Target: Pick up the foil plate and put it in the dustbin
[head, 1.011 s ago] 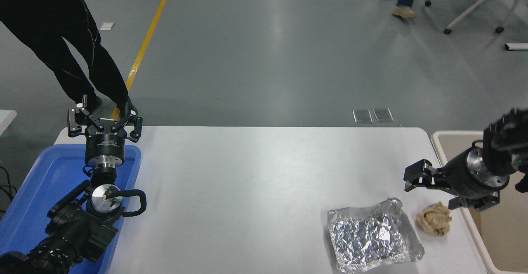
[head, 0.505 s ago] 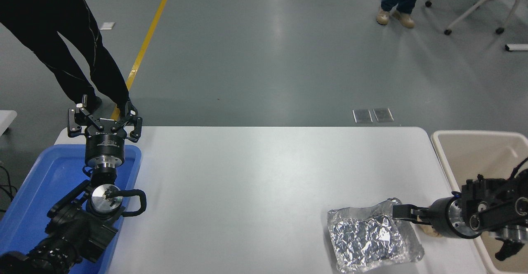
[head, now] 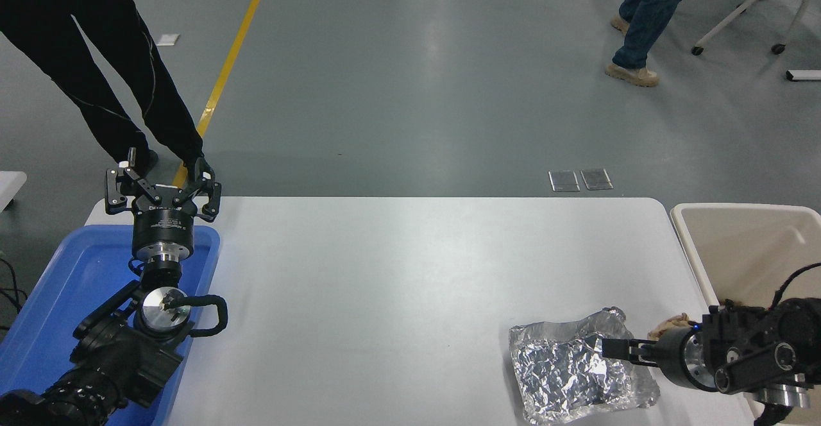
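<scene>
The right arm reaches in low from the right edge, lying nearly level over the white counter, its hand pointing left with fingers drawn close together over the right side of the foil plate; whether they pinch the foil cannot be told. The plate rests on the counter's near right, beside the beige dustbin. The left hand, fingers spread, stays parked above a blue tray.

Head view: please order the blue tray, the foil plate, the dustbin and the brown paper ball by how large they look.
1. Blue tray and dustbin: both cut by the picture's edge and partly covered by arms, so unsure between them.
2. Foil plate.
3. Brown paper ball, mostly hidden behind the right gripper.
</scene>
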